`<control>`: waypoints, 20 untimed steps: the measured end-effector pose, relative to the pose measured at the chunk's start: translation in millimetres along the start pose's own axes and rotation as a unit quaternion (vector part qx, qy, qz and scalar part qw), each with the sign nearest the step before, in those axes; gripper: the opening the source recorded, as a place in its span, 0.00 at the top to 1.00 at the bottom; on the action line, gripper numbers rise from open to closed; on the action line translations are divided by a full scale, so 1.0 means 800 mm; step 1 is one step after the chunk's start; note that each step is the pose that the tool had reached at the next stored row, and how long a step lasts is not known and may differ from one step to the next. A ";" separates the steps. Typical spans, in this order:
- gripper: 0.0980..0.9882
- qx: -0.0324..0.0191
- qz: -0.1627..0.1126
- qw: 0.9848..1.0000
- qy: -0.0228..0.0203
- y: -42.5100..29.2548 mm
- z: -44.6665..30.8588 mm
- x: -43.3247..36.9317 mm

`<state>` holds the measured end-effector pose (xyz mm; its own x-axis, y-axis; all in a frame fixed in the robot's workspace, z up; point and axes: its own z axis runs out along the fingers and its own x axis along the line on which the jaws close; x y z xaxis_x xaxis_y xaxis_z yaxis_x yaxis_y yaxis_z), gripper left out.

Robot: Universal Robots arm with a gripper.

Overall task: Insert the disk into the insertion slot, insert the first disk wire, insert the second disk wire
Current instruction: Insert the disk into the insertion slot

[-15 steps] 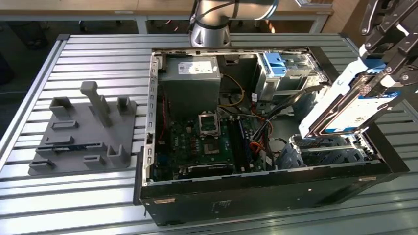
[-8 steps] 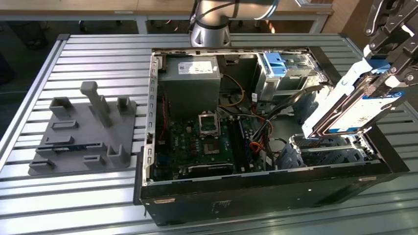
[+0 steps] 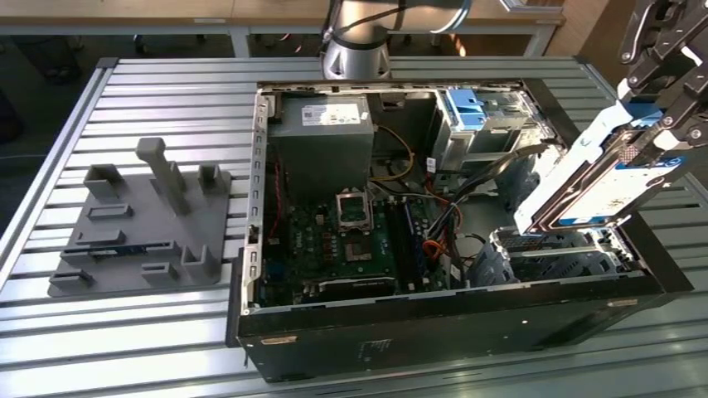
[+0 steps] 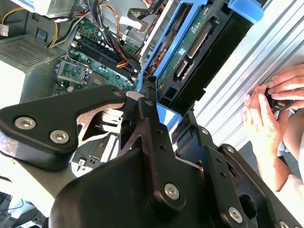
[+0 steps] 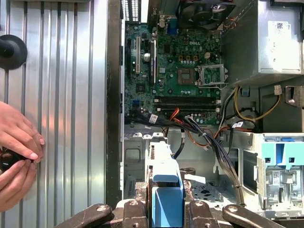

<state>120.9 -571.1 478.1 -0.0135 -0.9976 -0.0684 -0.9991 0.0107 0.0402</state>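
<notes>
On the ribbed metal bench [image 3: 166,91] lies an open black computer case [image 3: 443,323], with a grey holder plate [image 3: 133,240] beside it on the exterior view's left. Inside the case sit a grey power supply [image 3: 321,133] and a green motherboard [image 3: 354,240]. At the case's end on the exterior view's right, the disk [image 3: 581,174] hangs tilted, its lower end just above the insertion slot [image 3: 553,253]. The claw [image 3: 652,141] pinches the disk's upper end. A person's hands [image 5: 16,161] are over the bench beside the case.
</notes>
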 end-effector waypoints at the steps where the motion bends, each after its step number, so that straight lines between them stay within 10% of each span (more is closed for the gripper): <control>1: 0.70 0.000 0.000 1.000 0.000 -0.0004 0.0006 -0.001; 20: 0.70 0.000 -0.001 1.000 0.000 -0.0011 0.0140 -0.001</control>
<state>121.4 -569.6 466.9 -0.0119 -0.9976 -0.0684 -0.9991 0.0091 0.0402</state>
